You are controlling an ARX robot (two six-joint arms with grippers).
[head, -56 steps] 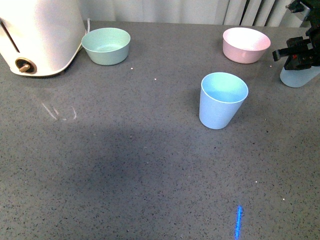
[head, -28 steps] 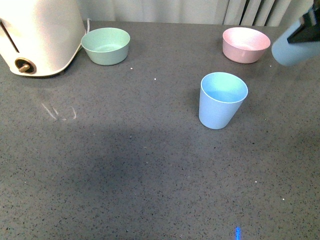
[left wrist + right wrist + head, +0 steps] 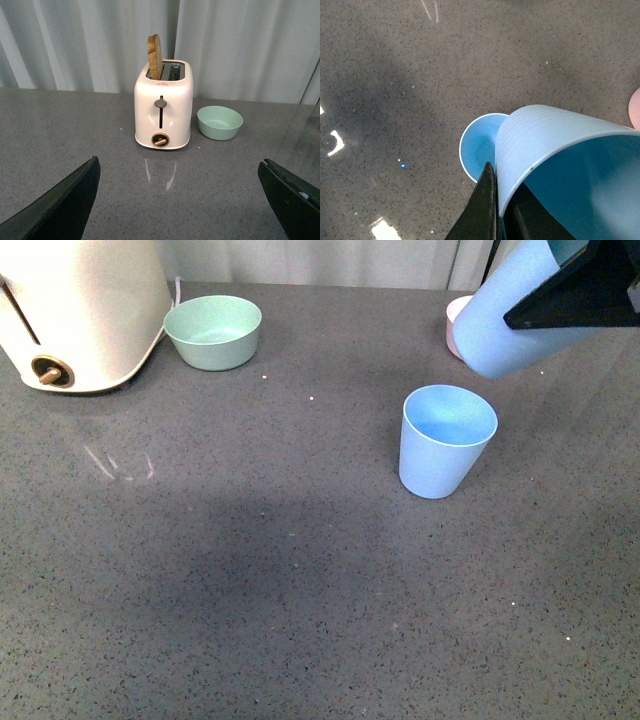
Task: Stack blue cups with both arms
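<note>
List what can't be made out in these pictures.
Pink bowl: front view, mostly behind the lifted blue cup.
Right gripper: front view, cut off by the frame's edge.
Standing blue cup: right wrist view, partly covered by the lifted blue cup.
Left gripper: absent from front view; left wrist view crops its fingers.
Toaster: front view, top cropped.

The right hand (image 3: 568, 302) hangs high at the far right of the front view, lifted clear of the desk (image 3: 250, 570). Only one flat black finger (image 3: 590, 290) shows there, lying against the side of the blue cup (image 3: 505, 320) it grips. The cup is tilted, its base lower and toward the robot's left. The right wrist view shows the hand pinching the cup's wall at the rim, with one finger outside and the other inside. The left hand (image 3: 178, 167) is out of the front view. Its own wrist view shows two black fingertips spread wide apart with nothing between them.
</note>
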